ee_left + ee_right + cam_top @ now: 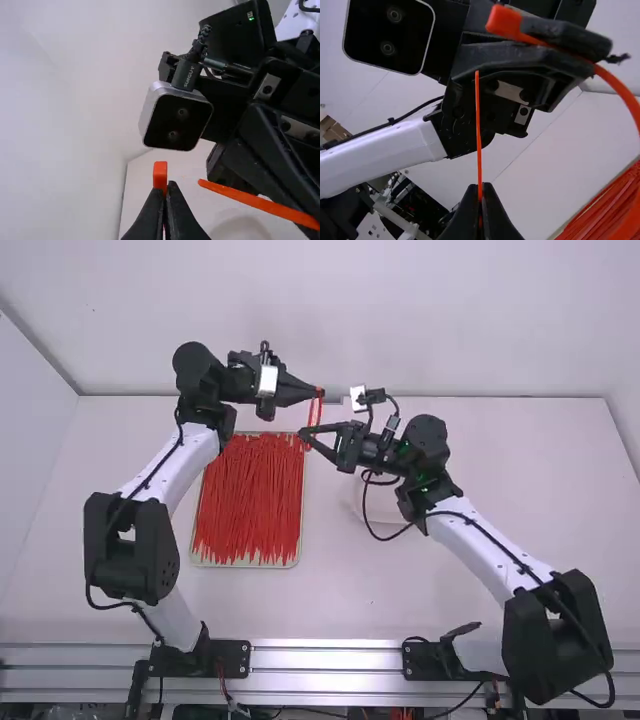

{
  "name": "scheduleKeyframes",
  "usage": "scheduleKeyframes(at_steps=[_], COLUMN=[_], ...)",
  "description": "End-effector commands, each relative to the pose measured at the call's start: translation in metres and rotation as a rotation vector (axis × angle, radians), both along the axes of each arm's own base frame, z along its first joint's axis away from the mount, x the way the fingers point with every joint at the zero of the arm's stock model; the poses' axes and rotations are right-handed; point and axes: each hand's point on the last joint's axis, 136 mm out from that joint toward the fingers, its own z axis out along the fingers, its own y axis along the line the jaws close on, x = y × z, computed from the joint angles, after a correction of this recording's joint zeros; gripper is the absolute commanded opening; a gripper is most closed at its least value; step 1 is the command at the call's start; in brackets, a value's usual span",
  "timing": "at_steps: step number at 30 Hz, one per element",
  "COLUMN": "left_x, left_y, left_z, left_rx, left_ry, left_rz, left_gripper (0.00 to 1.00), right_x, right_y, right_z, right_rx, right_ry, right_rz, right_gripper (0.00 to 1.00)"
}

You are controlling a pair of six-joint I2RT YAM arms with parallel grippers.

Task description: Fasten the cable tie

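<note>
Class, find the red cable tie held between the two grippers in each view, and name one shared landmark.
High view: cable tie spans left gripper and right gripper.
Left wrist view: its head pokes from that gripper's shut fingers.
Right wrist view: thin strap sticks up from own fingers, short of the head.
Shared landmark: left gripper clamping the head.

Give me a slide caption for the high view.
Left gripper and right gripper pinch one red cable tie near a tray of spare ties.
</note>
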Motion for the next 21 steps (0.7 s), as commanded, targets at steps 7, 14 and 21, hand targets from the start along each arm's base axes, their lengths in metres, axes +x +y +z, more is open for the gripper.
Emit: scheduleKeyframes(at_steps=[7,14,21], left_x=[-0.0026,-0.0028,-0.0030], left_y=[-0.0040,-0.0047,-0.0059], left_z=[-0.0009,-0.0008,-0.0012], left_rx=[-0.001,-0.002,-0.002], left_ry=[0.002,0.001,0.006], left_rz=[-0.008,-0.008,-0.010], left_gripper=[0.02,0.02,0.02], right_x=[0.0083,0.0094,0.0082], right_y=[-0.0068,-0.0077,-0.0080], right_z=[0.0162,0.0164,0.0206], right_rx=[0.018,0.021,0.033], right_ry=[-0.039,-0.029,-0.040], right_rz=[-0.029,-0.033,-0.029], right_gripper=[0.00,0.00,0.00])
